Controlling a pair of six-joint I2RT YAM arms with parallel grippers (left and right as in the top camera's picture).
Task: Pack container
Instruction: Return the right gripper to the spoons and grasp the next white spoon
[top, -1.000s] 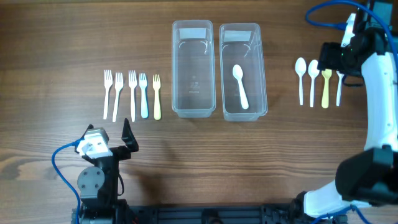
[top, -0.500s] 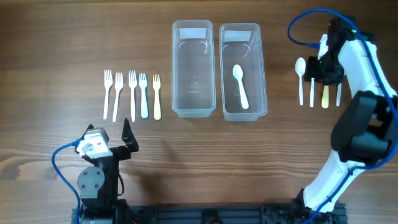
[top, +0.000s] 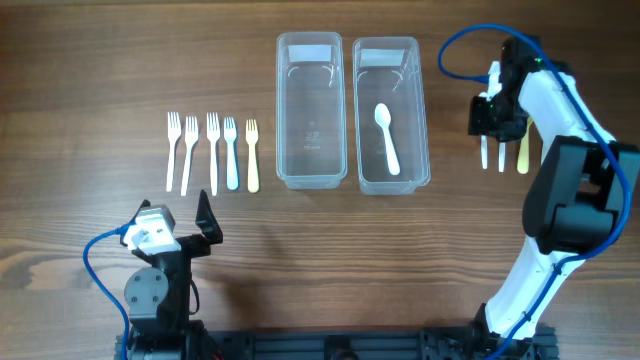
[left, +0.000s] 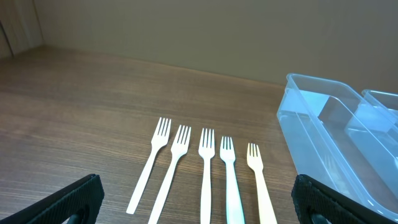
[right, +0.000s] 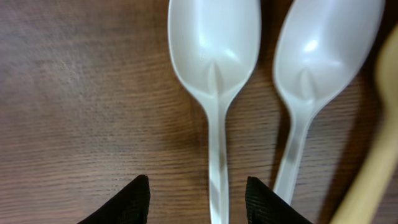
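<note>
Your right jaws stand apart, one finger on each side of the handle of the leftmost white spoon (right: 214, 68), not yet pinching it. Straddling the thin handle lets them close across it and lift it off the desk (right: 74, 93). A second white spoon (right: 323, 56) lies just beside it and a yellow spoon (right: 379, 149) past that, so the finger on that side has little room. The goal, I judge, is the right container (top: 424, 120), where one packed spoon (top: 386, 135) lies. The left container (top: 282, 110) is bare, likely meant for the forks (top: 213, 150). Your left jaws are wide open near those forks, touching nothing.
</note>
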